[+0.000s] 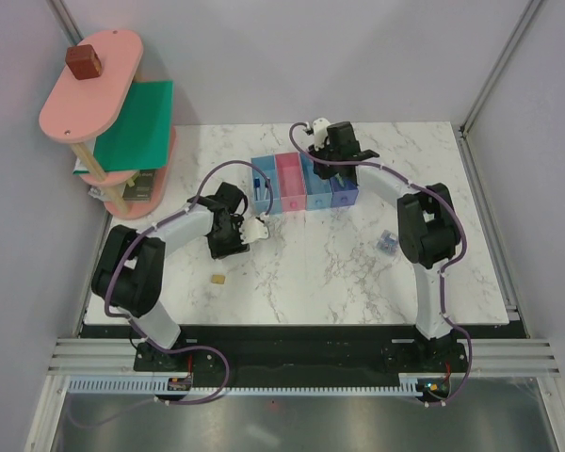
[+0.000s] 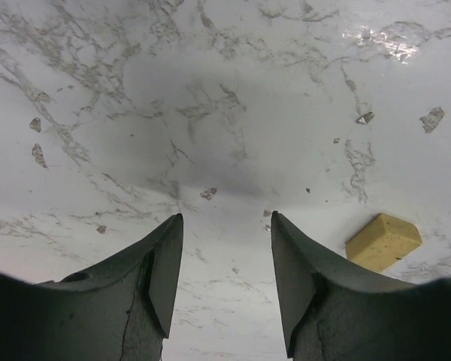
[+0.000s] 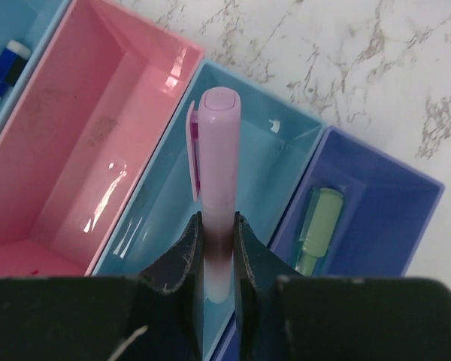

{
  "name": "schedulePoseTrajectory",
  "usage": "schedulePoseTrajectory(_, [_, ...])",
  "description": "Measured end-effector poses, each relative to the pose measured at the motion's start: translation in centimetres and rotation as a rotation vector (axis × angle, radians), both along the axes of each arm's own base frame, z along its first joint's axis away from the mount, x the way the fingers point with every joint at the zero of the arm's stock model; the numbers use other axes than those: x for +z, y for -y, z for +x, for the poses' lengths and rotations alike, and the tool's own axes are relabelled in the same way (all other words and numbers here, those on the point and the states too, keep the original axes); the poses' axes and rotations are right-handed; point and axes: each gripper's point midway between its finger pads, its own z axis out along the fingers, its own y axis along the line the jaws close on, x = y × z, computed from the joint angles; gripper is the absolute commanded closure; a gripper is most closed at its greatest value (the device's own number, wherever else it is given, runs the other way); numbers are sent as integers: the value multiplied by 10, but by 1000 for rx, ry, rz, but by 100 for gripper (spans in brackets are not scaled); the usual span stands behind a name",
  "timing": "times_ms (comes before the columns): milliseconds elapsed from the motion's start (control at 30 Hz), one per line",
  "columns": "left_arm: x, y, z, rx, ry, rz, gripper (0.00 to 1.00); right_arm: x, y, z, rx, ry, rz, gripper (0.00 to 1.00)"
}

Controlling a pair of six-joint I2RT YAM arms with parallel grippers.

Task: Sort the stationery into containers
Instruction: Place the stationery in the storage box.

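The four joined bins (image 1: pixel 304 185) stand in a row at mid-table. My right gripper (image 3: pixel 218 219) is shut on the pink-lilac bar (image 3: pixel 216 150) and holds it above the light blue bin (image 3: pixel 278 162). The mint-green piece (image 3: pixel 319 222) lies in the purple-blue bin (image 3: pixel 387 207). White markers with dark caps (image 3: pixel 6 66) lie in the blue bin (image 1: pixel 262 184). The pink bin (image 3: pixel 75 143) holds nothing. My left gripper (image 2: pixel 225 226) is open and empty, low over the table, with the tan block (image 2: pixel 383 241) just right of its right finger. The purple-blue bundle (image 1: pixel 387 243) lies by the right arm.
A pink-and-green tiered shelf (image 1: pixel 113 113) with a brown cube (image 1: pixel 83 62) on top stands at the far left corner. The tan block also shows in the top view (image 1: pixel 218 279), near the table's front left. Walls enclose the table on three sides.
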Motion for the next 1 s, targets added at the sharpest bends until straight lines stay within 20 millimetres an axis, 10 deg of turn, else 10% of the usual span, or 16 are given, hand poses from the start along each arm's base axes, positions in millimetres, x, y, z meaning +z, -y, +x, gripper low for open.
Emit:
schedulePoseTrajectory(200, [10, 0, -1, 0, 25, -12, 42, 0, -16, -16, 40, -3, -33, 91])
schedulePoseTrajectory(600, [-2, -5, -21, 3, -36, -11, 43, 61, -45, -13, 59, 143, -30, 91])
schedulePoseTrajectory(1000, [-10, -5, -25, 3, -63, -3, 43, 62, -67, -24, 96, 144, -15, 91])
